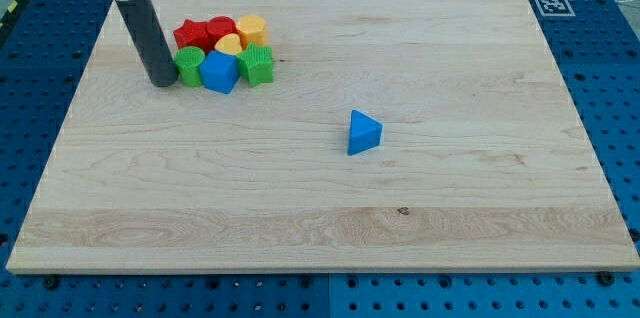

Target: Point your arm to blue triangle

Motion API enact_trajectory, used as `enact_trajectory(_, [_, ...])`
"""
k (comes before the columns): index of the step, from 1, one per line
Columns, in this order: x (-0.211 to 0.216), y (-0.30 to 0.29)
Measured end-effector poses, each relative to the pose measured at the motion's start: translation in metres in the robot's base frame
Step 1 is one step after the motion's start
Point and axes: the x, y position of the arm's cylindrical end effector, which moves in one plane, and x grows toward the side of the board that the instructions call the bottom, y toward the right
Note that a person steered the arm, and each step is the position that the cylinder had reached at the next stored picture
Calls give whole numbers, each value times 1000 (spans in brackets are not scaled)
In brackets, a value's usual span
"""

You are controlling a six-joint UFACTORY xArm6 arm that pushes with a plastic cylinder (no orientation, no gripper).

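Note:
The blue triangle (364,132) lies alone on the wooden board (320,208), a little right of the middle. My tip (162,82) rests on the board at the upper left, far to the left of the blue triangle. It stands just left of a cluster of blocks and touches or nearly touches a green block (188,65).
The cluster holds a blue cube (219,72), a second green block (257,64), two red blocks (205,32), a yellow hexagon-like block (251,29) and a small yellow block (228,44). An ArUco marker (551,4) sits off the board's top right corner.

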Motion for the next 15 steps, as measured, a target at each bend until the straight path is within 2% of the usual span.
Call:
enact_trajectory(3, [8, -2])
enact_trajectory(5, [72, 10])
enact_trajectory(9, [137, 122])
enact_trajectory(12, [137, 215])
enact_trajectory(14, [131, 246])
enact_trajectory(15, [111, 246])
